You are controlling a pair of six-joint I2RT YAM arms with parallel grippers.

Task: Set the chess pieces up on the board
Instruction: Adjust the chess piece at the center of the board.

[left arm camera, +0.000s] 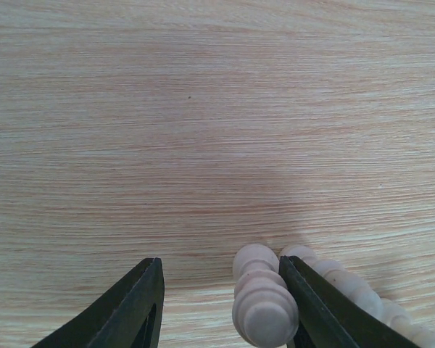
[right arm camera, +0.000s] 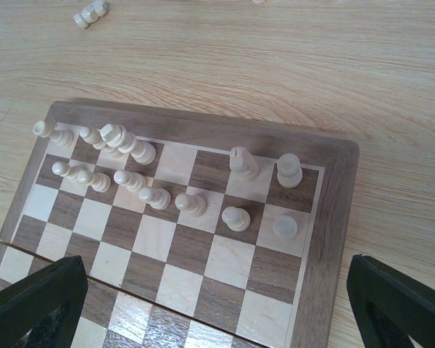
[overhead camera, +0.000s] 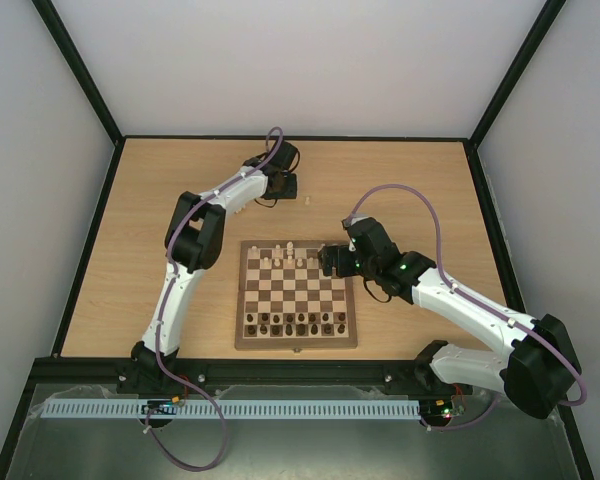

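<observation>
The board (overhead camera: 298, 340) lies in the middle of the table. Dark pieces (overhead camera: 295, 322) fill its near rows and pale pieces (overhead camera: 285, 258) stand on its far rows. My left gripper (overhead camera: 288, 186) is low over the bare tabletop beyond the board. In the left wrist view it (left arm camera: 220, 264) is open, with a pale piece (left arm camera: 264, 301) lying between the fingers against the right finger (left arm camera: 312, 304). A second pale piece (left arm camera: 351, 286) lies outside that finger. My right gripper (overhead camera: 327, 260) hovers open and empty over the board's far right corner (right arm camera: 333, 156).
In the right wrist view, several pale pieces (right arm camera: 141, 192) stand on the two far rows, and the board's frame (right arm camera: 326, 254) runs along the right. A few pale pieces (right arm camera: 90, 13) lie on the light wood tabletop beyond the board. Black-edged walls enclose the table.
</observation>
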